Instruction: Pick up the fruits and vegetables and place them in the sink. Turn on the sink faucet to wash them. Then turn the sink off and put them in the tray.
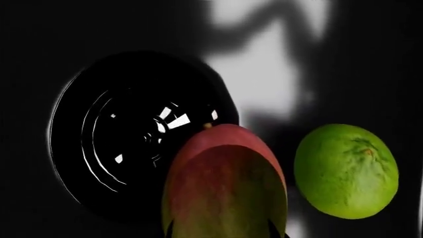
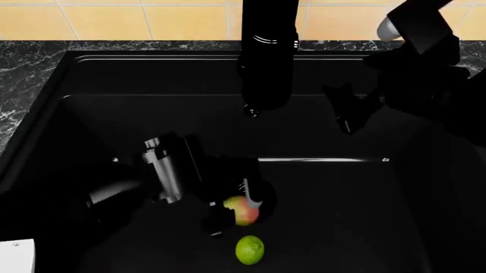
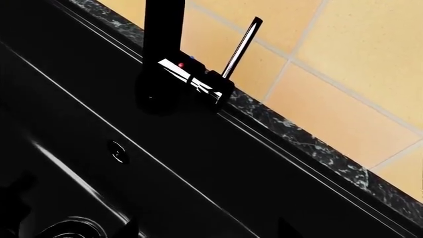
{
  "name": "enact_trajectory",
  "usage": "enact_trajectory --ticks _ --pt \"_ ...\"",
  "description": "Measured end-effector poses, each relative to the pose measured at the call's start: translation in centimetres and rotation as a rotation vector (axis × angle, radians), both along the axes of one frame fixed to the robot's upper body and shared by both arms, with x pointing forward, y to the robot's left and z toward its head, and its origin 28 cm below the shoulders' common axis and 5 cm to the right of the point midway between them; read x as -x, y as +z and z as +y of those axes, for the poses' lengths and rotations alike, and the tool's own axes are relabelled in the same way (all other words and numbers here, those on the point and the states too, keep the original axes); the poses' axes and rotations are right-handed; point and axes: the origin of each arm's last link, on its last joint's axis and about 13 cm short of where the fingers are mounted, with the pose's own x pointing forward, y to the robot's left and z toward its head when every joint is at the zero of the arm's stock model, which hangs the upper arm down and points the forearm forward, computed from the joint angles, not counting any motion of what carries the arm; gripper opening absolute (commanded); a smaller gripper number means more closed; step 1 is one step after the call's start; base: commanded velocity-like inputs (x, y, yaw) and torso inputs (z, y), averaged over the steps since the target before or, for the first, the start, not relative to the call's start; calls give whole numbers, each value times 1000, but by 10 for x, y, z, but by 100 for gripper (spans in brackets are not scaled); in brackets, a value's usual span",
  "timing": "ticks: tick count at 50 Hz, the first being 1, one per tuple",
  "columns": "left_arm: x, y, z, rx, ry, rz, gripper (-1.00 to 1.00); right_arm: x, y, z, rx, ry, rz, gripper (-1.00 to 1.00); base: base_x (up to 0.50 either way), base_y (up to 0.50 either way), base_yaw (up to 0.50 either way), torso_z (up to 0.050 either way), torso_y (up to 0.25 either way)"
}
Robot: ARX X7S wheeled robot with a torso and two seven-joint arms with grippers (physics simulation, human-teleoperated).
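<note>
Fruit sits low in the sink (image 2: 45, 114): the mango (image 2: 243, 211) is clasped by the left gripper (image 2: 237, 213) at lower centre of the head view, the lime (image 2: 250, 249) loose just below it. Whether washing is done, I cannot tell; traying remains. The right gripper (image 2: 351, 114), upper right near the faucet (image 2: 267, 57), looks spread and empty. Black marbled counter (image 2: 23, 74) and yellow tiles (image 2: 152, 20) surround.

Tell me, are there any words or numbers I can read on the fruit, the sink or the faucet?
None. The mango, the lime, the sink and the faucet carry no words or numbers. The faucet only has a tiny red dot and a blue dot, not text.
</note>
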Motion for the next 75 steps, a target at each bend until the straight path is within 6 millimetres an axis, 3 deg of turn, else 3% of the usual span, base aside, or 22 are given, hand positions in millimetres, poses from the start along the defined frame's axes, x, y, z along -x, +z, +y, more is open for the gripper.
enact_trajectory --ticks 21,44,54,75 --pt "29 47 29 63 114 -145 -100 4 4 -4 153 24 92 100 0 0 0 0 0" --pt "67 121 57 187 254 -322 -100 -13 -29 12 193 128 186 100 0 0 0 0 0" --pt "75 133 61 207 278 -352 -100 -20 -38 19 238 181 229 100 0 0 0 0 0" --pt "78 147 65 258 335 -419 -100 -70 -69 52 567 460 545 100 0 0 0 0 1"
